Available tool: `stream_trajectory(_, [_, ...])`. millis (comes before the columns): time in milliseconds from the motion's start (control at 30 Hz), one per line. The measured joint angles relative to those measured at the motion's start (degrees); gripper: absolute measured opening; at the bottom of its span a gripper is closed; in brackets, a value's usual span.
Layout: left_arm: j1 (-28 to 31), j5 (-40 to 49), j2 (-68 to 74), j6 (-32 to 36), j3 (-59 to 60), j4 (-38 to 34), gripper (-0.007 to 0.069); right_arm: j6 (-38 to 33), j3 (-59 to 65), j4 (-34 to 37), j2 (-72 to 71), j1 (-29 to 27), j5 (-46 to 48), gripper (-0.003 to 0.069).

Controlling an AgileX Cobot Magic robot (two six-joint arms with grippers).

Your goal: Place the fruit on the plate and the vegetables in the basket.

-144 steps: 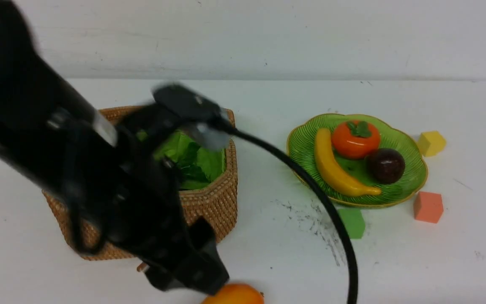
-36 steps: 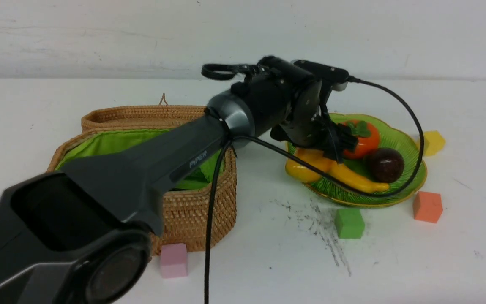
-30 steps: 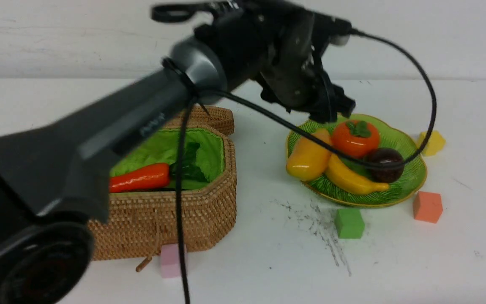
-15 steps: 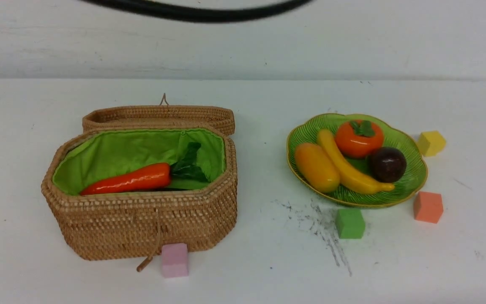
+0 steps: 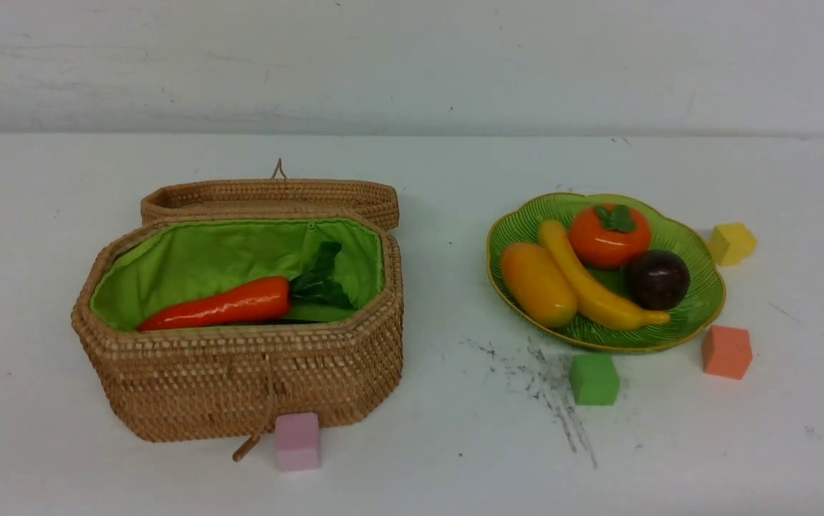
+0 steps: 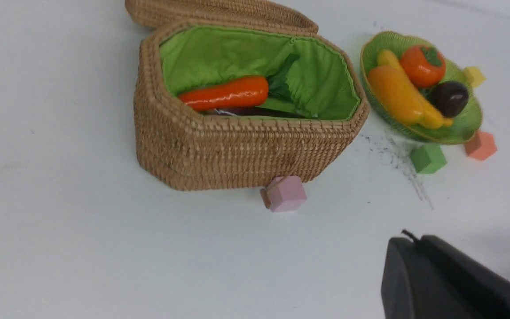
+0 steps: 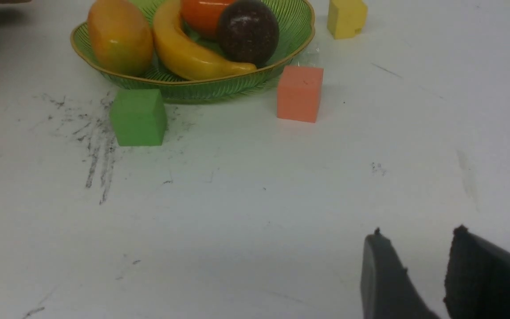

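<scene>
The mango [image 5: 537, 284], glossy, rigid and likely slippery, lies on the plate [image 5: 698, 304]; the carrot [image 5: 218, 305], best gripped mid-body, in the basket [image 5: 240, 380]. Left end effector [image 6: 419, 241] closed, empty; right end effector [image 7: 419, 241] partly open, empty.

White table against a white wall

The table [image 5: 455, 179] is matte white, with dark scuff streaks [image 5: 548, 387] near its front middle and a few small specks. Behind it the wall [image 5: 412, 64] is white, faintly marked, lit evenly with soft shadows.
</scene>
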Motion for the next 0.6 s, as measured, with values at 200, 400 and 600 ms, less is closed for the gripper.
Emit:
stream_trajectory(200, [0.0, -0.14, -13.1, -3.73, 5.06, -1.14, -0.0013, 0.0, 0.0, 0.0, 0.0, 0.0, 0.0, 0.0238])
stream_trajectory(400, [0.0, -0.69, -12.59, 0.29, 5.37, -5.84, -0.0013, 0.0, 0.0, 0.0, 0.0, 0.0, 0.0, 0.0238])
stream_trajectory(600, [0.0, -0.99, -12.15, 0.88, 5.44, -6.86, -0.0013, 0.0, 0.0, 0.0, 0.0, 0.0, 0.0, 0.0238])
